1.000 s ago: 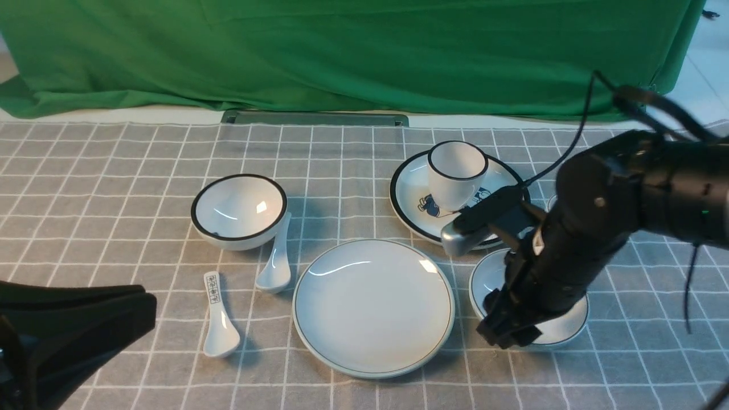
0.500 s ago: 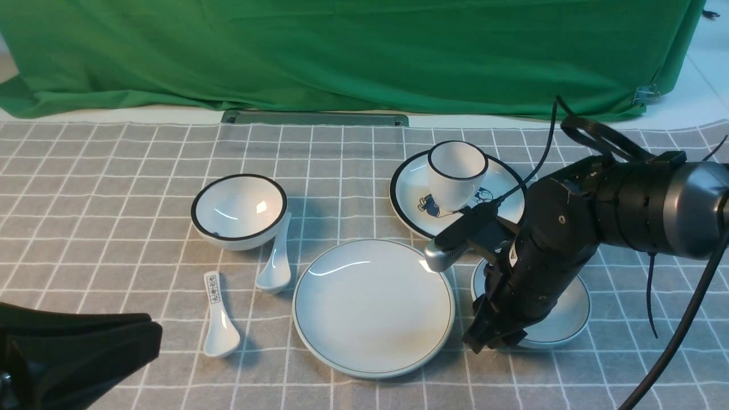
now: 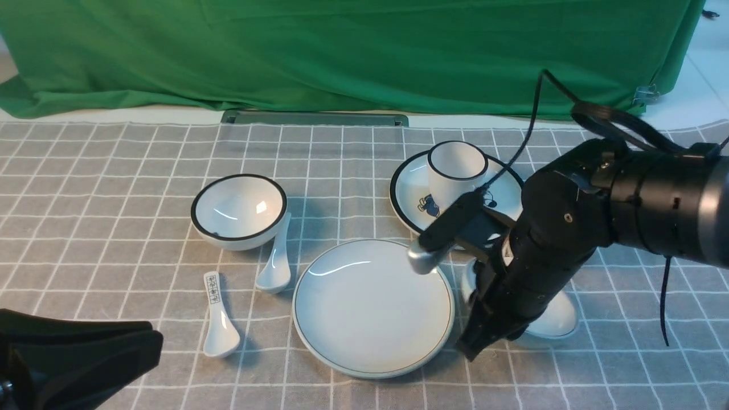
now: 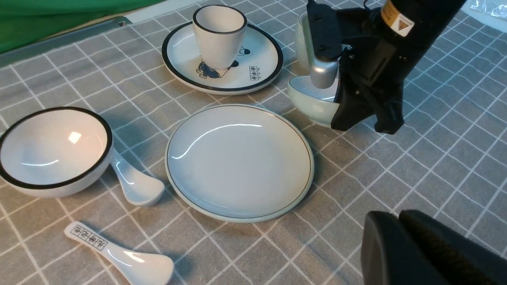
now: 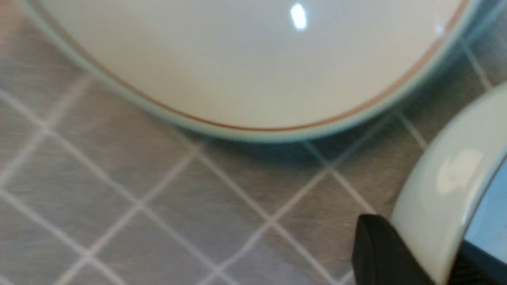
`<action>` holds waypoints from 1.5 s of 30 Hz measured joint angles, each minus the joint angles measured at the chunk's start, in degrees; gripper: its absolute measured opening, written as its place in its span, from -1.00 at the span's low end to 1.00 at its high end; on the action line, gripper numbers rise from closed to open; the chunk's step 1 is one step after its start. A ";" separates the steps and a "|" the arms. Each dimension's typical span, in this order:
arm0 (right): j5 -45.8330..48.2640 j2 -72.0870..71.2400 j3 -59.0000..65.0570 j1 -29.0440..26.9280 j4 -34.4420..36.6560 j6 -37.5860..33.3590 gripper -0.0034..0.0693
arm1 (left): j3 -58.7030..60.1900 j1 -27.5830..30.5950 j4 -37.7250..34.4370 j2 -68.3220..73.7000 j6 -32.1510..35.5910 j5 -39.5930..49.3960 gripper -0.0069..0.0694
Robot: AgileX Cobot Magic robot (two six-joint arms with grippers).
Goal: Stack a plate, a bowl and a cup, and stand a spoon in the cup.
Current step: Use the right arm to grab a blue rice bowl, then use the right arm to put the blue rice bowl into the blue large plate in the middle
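Front view: R gripper point(image 5: 431, 257) jaws closed on bowl point(image 3: 555, 319) wall, bowl R of plate point(image 3: 373, 307), near it. L gripper point(image 4: 400, 221) jaws together, nothing held. Cup w/ black rim point(image 3: 455, 165) on cartoon plate point(image 3: 411, 191).

Brightly lit; glints off the plate point(image 5: 253, 71) near the right pincer point(image 5: 416, 241), shadows softly beneath, blurs at close range.

front view: can see the cup point(image 4: 301, 45), lose the middle of the bowl point(image 3: 555, 319) behind the right gripper point(image 3: 492, 344) | left wrist view: miss the handle end of the spoon point(image 4: 136, 186) behind the black-rimmed bowl point(image 4: 55, 146) | right wrist view: get the plate point(image 5: 257, 71) cut off, blurred
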 joint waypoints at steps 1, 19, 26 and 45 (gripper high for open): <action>0.14 -0.54 -1.16 1.37 0.26 0.28 -0.66 | 0.00 0.00 0.01 0.00 0.05 0.00 -0.77; -1.43 14.76 -17.75 10.01 -0.84 1.91 -0.66 | 0.00 0.00 1.44 0.00 0.05 -0.25 -0.77; -2.59 15.62 -18.19 10.05 -1.81 2.15 -0.64 | 0.00 0.00 1.55 0.00 0.05 -0.38 -0.77; 3.04 3.70 -18.19 9.08 -8.51 7.13 0.22 | 0.00 0.00 2.23 0.00 0.17 -0.43 -0.77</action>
